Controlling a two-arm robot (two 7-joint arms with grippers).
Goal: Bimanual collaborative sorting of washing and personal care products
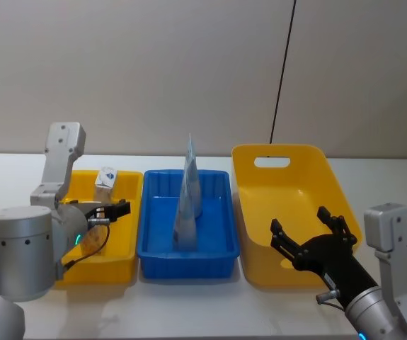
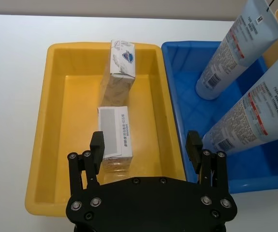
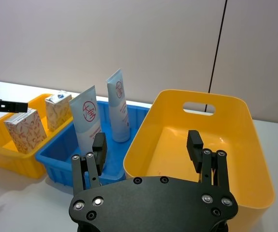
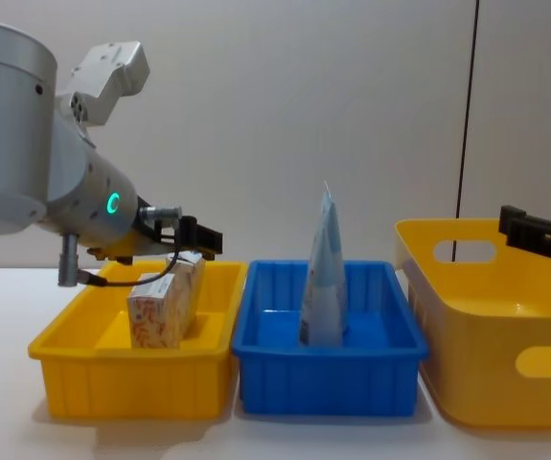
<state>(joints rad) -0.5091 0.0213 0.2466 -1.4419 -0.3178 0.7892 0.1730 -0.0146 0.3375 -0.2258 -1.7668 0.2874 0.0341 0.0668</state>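
Two white boxes with red-orange leaves stand in the small yellow tray point(image 2: 42, 145): a near box point(image 2: 115, 137) and a far box point(image 2: 119, 72). Two pale blue-white tubes point(image 2: 235, 43) point(image 2: 255, 116) stand upright, cap down, in the blue tray point(image 2: 255, 179). My left gripper point(image 2: 145, 145) hovers open above the near box, holding nothing. My right gripper point(image 3: 146, 144) hangs open over the large yellow bin point(image 3: 255, 145), also holding nothing. In the chest view the left gripper point(image 4: 198, 240) sits just above the boxes point(image 4: 155, 311).
The three containers stand side by side on the white table: small yellow tray point(image 1: 111, 265) on the left, blue tray point(image 1: 189, 263) in the middle, large yellow bin point(image 1: 288, 159) with a handle slot on the right. A wall rises behind them.
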